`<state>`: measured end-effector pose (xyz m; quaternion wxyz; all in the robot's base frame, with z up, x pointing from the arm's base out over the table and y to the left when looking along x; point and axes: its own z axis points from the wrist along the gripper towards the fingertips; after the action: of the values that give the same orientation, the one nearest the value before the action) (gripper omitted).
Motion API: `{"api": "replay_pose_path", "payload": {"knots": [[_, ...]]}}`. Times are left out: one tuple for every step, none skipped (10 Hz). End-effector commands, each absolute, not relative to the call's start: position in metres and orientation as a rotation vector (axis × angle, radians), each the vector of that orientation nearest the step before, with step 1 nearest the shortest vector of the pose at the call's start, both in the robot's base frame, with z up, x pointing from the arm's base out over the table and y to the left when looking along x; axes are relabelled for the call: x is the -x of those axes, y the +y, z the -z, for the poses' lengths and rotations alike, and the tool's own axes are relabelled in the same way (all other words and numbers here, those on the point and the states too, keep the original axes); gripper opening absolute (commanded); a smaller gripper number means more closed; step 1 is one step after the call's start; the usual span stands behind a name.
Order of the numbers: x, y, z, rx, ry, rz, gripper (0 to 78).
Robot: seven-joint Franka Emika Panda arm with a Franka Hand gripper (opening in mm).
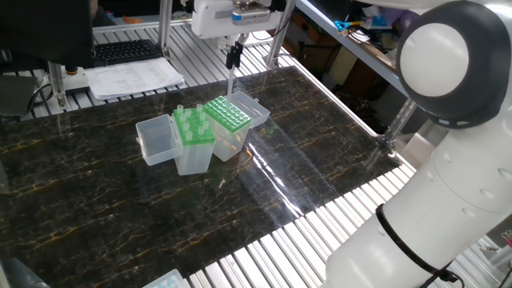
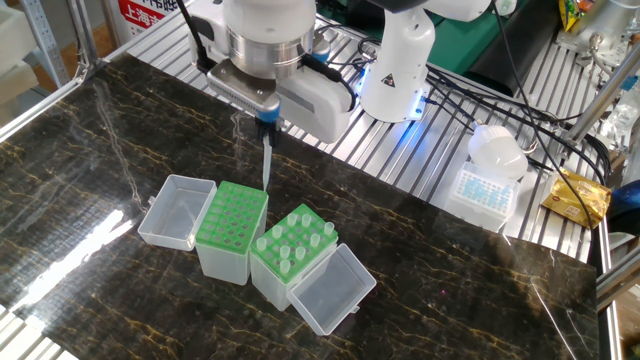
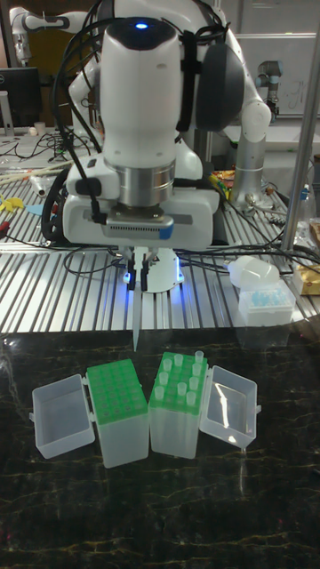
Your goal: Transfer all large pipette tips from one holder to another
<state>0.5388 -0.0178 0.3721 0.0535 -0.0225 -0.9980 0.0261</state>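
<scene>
My gripper (image 2: 266, 122) is shut on one large pipette tip (image 2: 266, 166), which hangs straight down with its point just above the far edge of the green rack with bare holes (image 2: 232, 214). The tall fixed view shows the same gripper (image 3: 136, 267), tip (image 3: 138, 322) and bare rack (image 3: 116, 395). Beside that rack stands the second green rack (image 2: 293, 243), (image 3: 182, 382), with several clear tips upright in it. From the opposite side, the gripper (image 1: 233, 58) holds the tip (image 1: 230, 82) above the bare rack (image 1: 226, 114), with the filled rack (image 1: 190, 126) to its left.
Each rack has a clear hinged lid lying open, one on the left (image 2: 178, 210) and one on the right (image 2: 330, 288). A small box of blue tips (image 2: 485, 190) sits on the slatted frame behind the table. A keyboard (image 1: 124, 51) and papers (image 1: 136, 78) lie beyond the table's far edge.
</scene>
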Motion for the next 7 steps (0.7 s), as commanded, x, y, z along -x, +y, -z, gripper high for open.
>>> {"api": "replay_pose_path", "payload": {"knots": [[-0.539, -0.019, -0.375, 0.505, -3.01, -0.095, 1.2], [-0.538, -0.018, -0.375, 0.531, -3.007, -0.096, 1.2], [-0.533, -0.017, -0.375, 0.506, -3.009, -0.095, 1.2], [-0.531, -0.02, -0.38, 0.483, -3.01, -0.093, 1.2], [-0.528, -0.023, -0.384, 0.455, -3.013, -0.095, 1.2], [-0.526, -0.026, -0.388, 0.422, -3.02, -0.092, 1.2], [-0.526, -0.031, -0.391, 0.382, -3.031, -0.089, 1.2]]}}
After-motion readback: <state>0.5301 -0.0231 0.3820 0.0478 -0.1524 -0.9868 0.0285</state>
